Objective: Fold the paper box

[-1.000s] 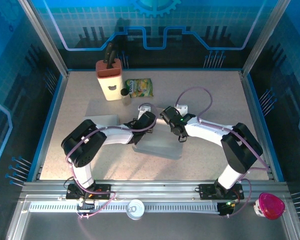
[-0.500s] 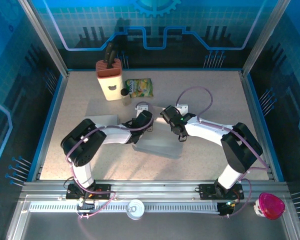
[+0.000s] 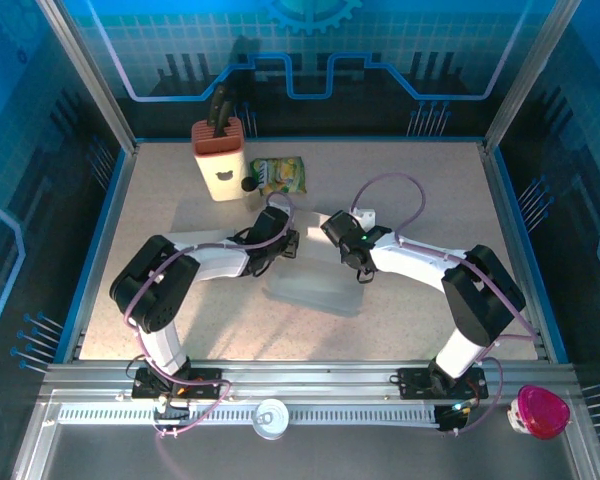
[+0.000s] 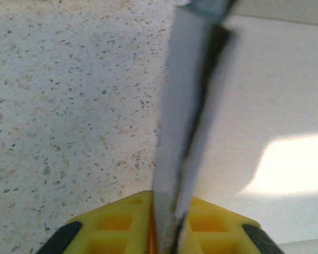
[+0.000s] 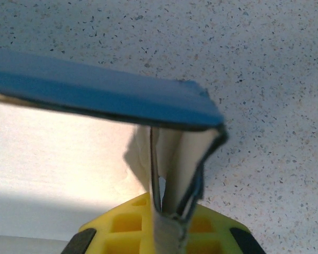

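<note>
The paper box (image 3: 315, 290), blue outside and white inside, lies pale and partly folded on the middle of the table between both arms. In the top view my left gripper (image 3: 283, 236) and my right gripper (image 3: 333, 229) are apart, at its left and right sides. In the left wrist view a thin upright wall of the paper box (image 4: 188, 106) runs edge-on into my left gripper (image 4: 172, 211), whose yellow jaws are shut on it. In the right wrist view a blue flap (image 5: 95, 95) lies across the top and folded white layers are pinched in my right gripper (image 5: 167, 209).
A knife block (image 3: 220, 160) and a green snack bag (image 3: 278, 176) stand at the far left. The small white piece (image 3: 365, 214) behind the right gripper is part of that gripper. A can (image 3: 271, 417) and a pink object (image 3: 538, 410) sit off the table at the near rail.
My left gripper has turned a little at the box edge, and its arm has swung left with it. The right arm has stayed still, shut on its fold.
</note>
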### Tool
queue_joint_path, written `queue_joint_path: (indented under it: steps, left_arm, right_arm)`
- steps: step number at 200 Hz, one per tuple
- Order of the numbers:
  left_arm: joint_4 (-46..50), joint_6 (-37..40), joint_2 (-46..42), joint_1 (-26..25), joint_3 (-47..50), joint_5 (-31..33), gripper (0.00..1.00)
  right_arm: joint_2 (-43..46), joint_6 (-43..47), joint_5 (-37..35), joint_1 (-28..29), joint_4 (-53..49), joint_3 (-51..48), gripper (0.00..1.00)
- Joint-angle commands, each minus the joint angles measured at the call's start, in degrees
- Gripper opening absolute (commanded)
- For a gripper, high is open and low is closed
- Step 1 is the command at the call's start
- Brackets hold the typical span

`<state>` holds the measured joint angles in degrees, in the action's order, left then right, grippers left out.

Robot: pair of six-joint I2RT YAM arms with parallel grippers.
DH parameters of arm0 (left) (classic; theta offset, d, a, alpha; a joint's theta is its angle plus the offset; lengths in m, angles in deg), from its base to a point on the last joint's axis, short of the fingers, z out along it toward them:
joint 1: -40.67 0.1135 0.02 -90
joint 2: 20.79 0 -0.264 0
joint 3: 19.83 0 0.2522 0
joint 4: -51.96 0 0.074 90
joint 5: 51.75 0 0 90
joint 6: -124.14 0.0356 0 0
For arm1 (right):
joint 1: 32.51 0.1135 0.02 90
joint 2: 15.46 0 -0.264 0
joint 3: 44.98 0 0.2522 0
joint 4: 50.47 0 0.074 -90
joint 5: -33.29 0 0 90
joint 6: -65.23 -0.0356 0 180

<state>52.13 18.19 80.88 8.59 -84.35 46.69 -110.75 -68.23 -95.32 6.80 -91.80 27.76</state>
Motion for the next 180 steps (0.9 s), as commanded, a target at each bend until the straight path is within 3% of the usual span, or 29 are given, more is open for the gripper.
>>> queue_joint_path:
  steps: [1, 12, 30, 49, 71, 87, 107, 147, 180]
  left_arm:
    - [0.4, 1.9, -1.2, 0.1, -2.2, -1.6, 0.1]
    - [1.0, 2.2, -1.1, 0.0, -2.6, -0.6, 0.0]
    - [2.9, 1.9, -0.7, -1.0, -3.7, 3.4, 0.0]
    - [6.8, 1.2, 1.0, -4.2, -5.8, 12.7, 0.0]
    - [11.6, -3.4, 3.0, -7.3, -7.5, 24.3, 0.0]
    - [13.5, -7.4, 3.9, -8.3, -7.9, 28.2, 0.0]
    - [13.4, -10.2, 4.3, -8.4, -7.6, 28.8, 0.0]
    - [10.8, -6.8, 2.7, -8.3, -7.6, 25.1, 0.0]
    - [9.8, -4.6, -0.7, -7.7, -6.7, 19.8, 0.34]
  right_arm:
    - [-0.9, 2.0, 1.6, 0.0, -1.4, 1.0, 0.0]
    - [-1.0, 2.0, 1.7, 0.0, -1.3, 1.0, 0.0]
    - [-1.4, 1.8, 2.0, 0.1, -1.4, 1.1, 0.0]
    - [-1.8, 1.2, 2.2, 0.2, -1.9, 1.7, 0.0]
    - [-2.5, 0.0, 2.3, 0.3, -2.8, 2.3, 0.0]
    - [-2.6, -0.7, 2.4, 0.3, -3.2, 2.3, 0.0]
    - [-2.4, -0.9, 2.6, 0.4, -3.2, 2.3, 0.0]
    - [-2.4, -0.6, 3.1, 0.2, -3.0, 2.3, 0.0]
    - [-2.9, -0.5, 3.4, 0.2, -2.9, 2.7, 0.0]
